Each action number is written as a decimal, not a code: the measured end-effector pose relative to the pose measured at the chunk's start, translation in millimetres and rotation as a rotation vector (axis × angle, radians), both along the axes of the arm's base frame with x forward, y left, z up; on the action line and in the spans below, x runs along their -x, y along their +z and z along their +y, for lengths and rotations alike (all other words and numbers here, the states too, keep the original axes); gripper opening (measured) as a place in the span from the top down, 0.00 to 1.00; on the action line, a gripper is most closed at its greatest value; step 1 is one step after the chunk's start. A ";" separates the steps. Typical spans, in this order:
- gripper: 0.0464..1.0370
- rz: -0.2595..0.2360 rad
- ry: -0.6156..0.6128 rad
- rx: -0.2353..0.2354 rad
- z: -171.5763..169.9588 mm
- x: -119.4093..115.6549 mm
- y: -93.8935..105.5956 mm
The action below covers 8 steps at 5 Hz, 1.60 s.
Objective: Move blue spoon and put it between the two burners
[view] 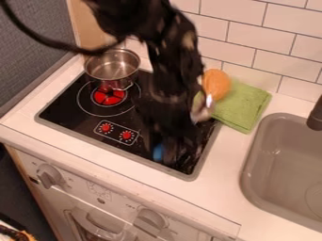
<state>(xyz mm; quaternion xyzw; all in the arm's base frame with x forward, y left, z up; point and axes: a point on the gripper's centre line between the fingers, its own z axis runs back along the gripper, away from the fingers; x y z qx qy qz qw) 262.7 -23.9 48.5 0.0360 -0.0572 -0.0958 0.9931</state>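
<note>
Stainless steel, round and open-topped: one pot [113, 67], upright on the back left part of the black glass cooktop [66, 106]. Inner wall and floor of the pot show as bare metal. Grey rounded sink [277, 160], right of the cooktop; part of a circular drain outline visible within, cut off by the view's edge. Black faucet [316, 117] above the sink, well right of the cooktop, also cut off.

Green folded cloth [242, 106] lies just beside the back right corner of the cooktop. Orange rounded object [216, 84] rests on the cloth's left part. Pale, shiny object [200, 110] beside it, near the cooktop's right edge: partly behind the arm, blurred, identity unclear.

Black two-finger gripper [173, 149] hangs low over the front right part of the cooktop, dark against dark; whether it is parted or closed, the observer cannot tell. Blue spoon [157, 152], only a small blue patch visible, at the gripper's lower end, over the cooktop's front right area; remainder hidden. Contact between spoon and gripper cannot be confirmed.

Red burner disc [108, 96] on the left half of the cooktop, in front of the pot. Right half largely hidden by the black arm [170, 70]. Two red knobs [106, 127] at the cooktop's front left.
</note>
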 end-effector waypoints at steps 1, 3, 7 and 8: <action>0.64 -0.075 0.098 -0.012 34.3 -12.9 22.6; 0.64 -0.082 0.202 -0.077 78.0 -47.0 6.2; 0.25 0.024 0.132 0.013 76.4 -66.5 -38.8; 0.04 -0.014 0.108 0.033 74.0 -63.7 -36.2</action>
